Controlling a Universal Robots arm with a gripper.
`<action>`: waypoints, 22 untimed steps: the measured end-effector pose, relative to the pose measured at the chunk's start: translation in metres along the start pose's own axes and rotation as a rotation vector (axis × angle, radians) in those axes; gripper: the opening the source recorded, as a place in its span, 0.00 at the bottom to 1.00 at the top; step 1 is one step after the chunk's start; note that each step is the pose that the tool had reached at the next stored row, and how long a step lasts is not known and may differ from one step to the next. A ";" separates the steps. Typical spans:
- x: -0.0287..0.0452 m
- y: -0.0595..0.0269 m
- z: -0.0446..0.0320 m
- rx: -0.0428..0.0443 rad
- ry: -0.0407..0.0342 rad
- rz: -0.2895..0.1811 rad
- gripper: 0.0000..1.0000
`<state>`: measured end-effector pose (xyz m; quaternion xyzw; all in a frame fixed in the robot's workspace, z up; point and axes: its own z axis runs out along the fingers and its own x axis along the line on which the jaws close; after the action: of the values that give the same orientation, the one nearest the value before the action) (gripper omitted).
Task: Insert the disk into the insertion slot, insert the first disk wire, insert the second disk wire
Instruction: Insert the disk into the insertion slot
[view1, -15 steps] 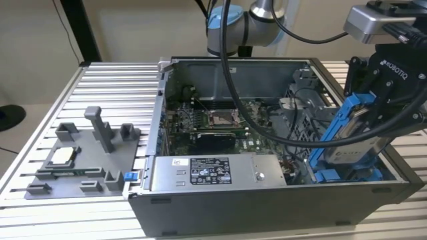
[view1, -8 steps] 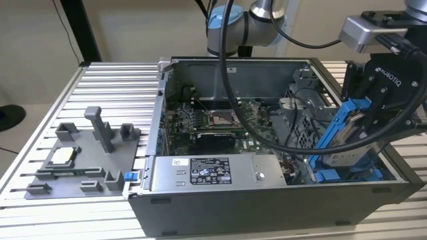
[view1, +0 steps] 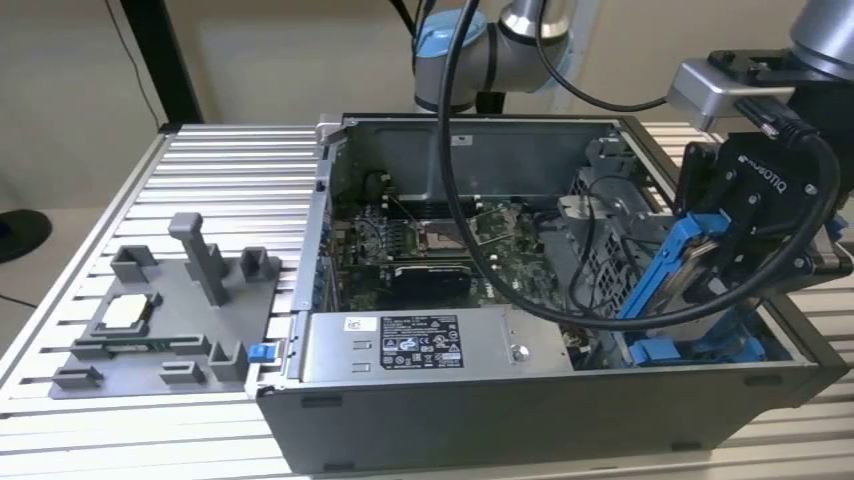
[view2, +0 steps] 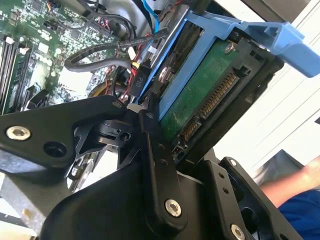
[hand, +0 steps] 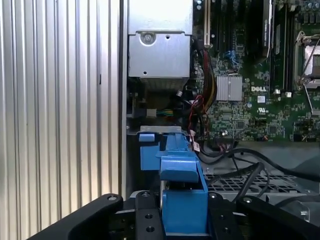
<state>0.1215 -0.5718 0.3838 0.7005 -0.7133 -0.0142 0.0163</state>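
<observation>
My gripper (view1: 727, 275) is shut on the disk (view1: 674, 270), which sits in its blue carrier and hangs tilted over the open computer case at the exterior view's right. The second wrist view shows the disk's green circuit-board underside (view2: 200, 95) clamped between the black fingers (view2: 152, 150). In the first wrist view the blue carrier (hand: 182, 200) stands between the fingers. Its leading end is just above the insertion slot (hand: 150, 150), and I cannot tell if they touch. The slot's blue tabs (view1: 661, 350) lie under the disk's lower end. Loose cables with connectors (view2: 140, 80) lie beside the bay.
The grey power-supply box (view1: 414, 345) fills the case's front, with the motherboard (view1: 441, 250) behind it. A perforated metal cage (hand: 250, 182) with black cables borders the bay. A grey fixture (view1: 174, 320) stands on the ribbed table at the exterior view's left. A person's blue sleeve (view2: 295, 215) is close by.
</observation>
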 end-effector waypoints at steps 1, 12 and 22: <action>0.0000 0.0000 0.0000 0.0000 0.0001 0.000 0.00; 0.0000 0.0000 0.0000 -0.0003 0.0001 0.000 1.00; 0.0001 0.0001 -0.0015 -0.0008 -0.0001 0.000 1.00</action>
<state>0.1214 -0.5719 0.3853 0.7005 -0.7133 -0.0145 0.0166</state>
